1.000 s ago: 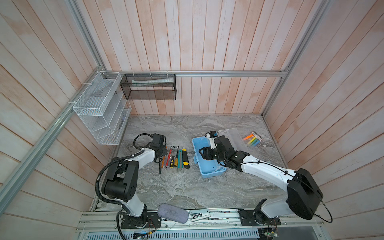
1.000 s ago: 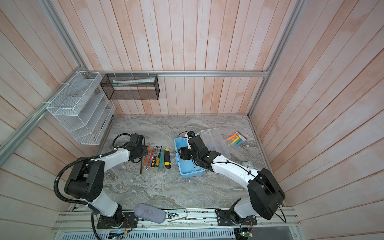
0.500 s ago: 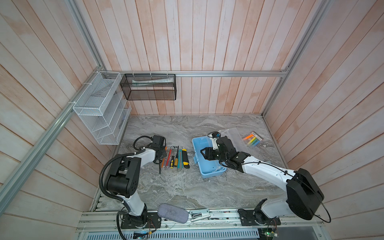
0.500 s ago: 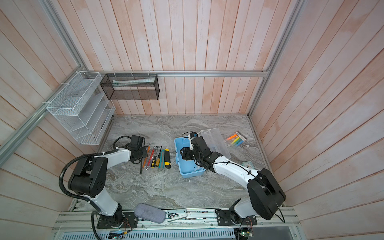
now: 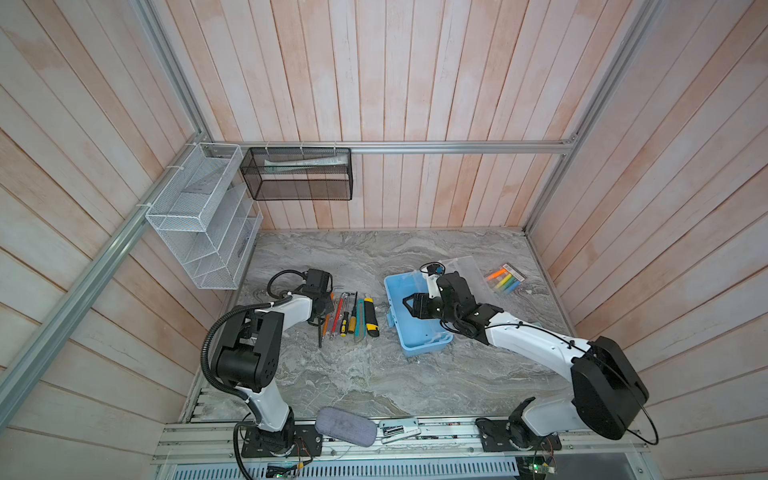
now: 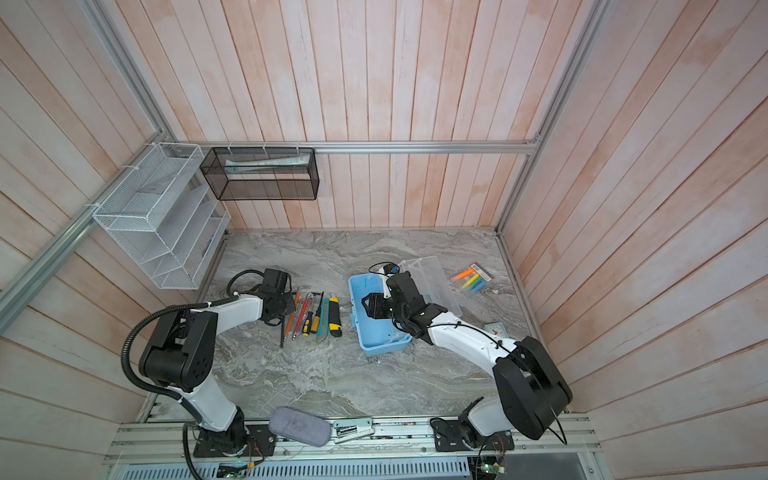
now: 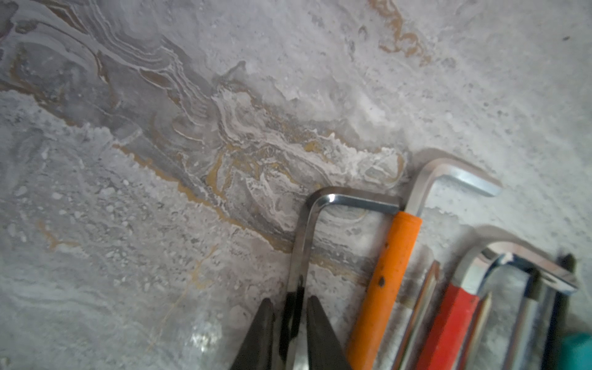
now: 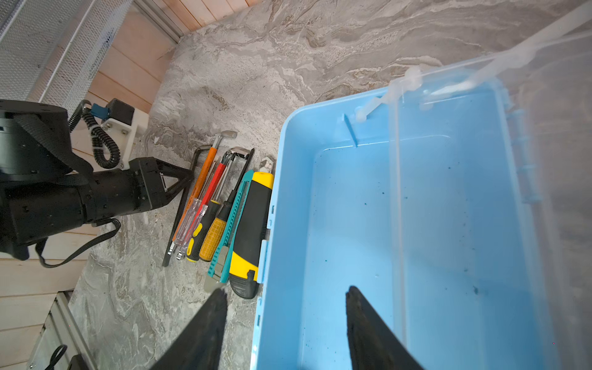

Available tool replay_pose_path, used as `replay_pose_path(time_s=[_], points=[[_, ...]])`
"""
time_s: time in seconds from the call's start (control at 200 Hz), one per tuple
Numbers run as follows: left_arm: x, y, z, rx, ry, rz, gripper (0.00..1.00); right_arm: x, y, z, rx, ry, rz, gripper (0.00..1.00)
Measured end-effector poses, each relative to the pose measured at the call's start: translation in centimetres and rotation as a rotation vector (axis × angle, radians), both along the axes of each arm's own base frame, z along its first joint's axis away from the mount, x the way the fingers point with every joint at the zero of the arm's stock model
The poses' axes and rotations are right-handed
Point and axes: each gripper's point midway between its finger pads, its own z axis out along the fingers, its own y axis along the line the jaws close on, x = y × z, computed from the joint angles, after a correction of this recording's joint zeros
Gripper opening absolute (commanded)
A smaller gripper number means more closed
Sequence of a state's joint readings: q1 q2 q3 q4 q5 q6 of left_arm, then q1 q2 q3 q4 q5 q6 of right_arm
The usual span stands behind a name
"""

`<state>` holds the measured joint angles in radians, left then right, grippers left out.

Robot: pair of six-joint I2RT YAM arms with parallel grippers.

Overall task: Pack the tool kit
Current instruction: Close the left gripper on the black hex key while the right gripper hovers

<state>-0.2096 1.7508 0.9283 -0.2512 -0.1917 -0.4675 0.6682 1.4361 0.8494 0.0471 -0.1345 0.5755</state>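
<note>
box [image 5: 419, 337]: centre-right, long axis near-to-far
hex key [image 7: 300, 243]: left of box, parallel, bend far
left gripper [image 7: 290, 301]: narrow, astride hex key, grip unclear
right gripper [image 8: 285, 291]: wide, over box's inside

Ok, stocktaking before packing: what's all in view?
box: 1, light blue, open, mid-table
lid: 1, clear, swung open
hex keys: at least 3, steel, orange or red sleeves, left of box
screwdrivers: about 4, clear or yellow-black handles, same row
knives: 2, yellow-black and teal, row's box end
markers: 1 pack, bright, back right
pouch: 1, grey, front centre
rack: 1, white wire, hung left
basket: 1, black mesh, hung at back
left pincer: black, astride one hex key, grip unclear
right pincer: black, open, over box's inside
</note>
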Motion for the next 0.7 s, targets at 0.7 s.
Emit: replay_pose_path(time_s=[0.7], points=[[-0.1,0.1,0.2,0.006,0.010,0.001,0.00,1.3,-1.7,0.1,0.011,-0.005,-0.018,0.57]])
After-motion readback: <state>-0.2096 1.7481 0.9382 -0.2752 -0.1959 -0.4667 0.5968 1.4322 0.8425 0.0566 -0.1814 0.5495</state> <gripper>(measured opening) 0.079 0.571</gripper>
